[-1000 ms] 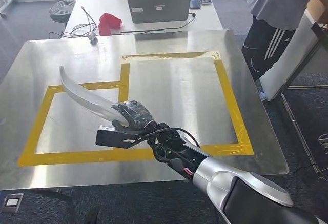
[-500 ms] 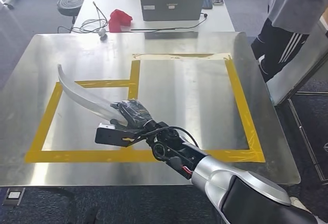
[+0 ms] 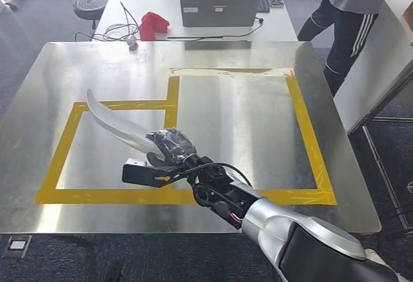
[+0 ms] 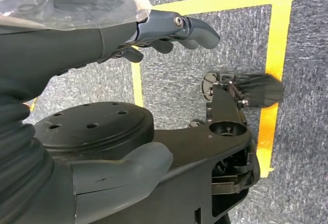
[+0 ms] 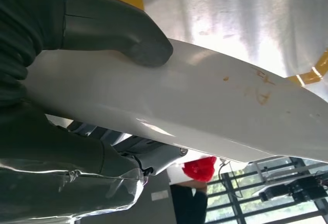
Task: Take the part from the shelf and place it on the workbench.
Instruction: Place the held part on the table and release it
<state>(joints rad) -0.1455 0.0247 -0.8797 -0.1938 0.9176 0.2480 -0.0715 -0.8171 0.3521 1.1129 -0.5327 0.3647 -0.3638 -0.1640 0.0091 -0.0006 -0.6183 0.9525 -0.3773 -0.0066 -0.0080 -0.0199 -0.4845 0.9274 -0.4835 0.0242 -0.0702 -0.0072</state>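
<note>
**Right hand gripping curved part over workbench**

Right hand (image 3: 168, 148): closed around one end of the curved silver part (image 3: 117, 126), which was held above the workbench (image 3: 233, 56), over the left yellow tape frame (image 3: 63, 141). Thumb (image 5: 131, 34) pressed on the part's pale face. Left hand (image 4: 170, 29): empty, fingers loosely apart, over grey carpet. Beyond the bench: red cloth (image 3: 153, 24), laptop (image 3: 220, 3), a standing person (image 3: 352, 11).

The right arm (image 3: 292, 233) reaches forward, its right hand (image 3: 170, 148) clasped, thumb (image 5: 131, 34) pressing down. The left hand (image 4: 116, 34) hangs with fingers apart.
</note>
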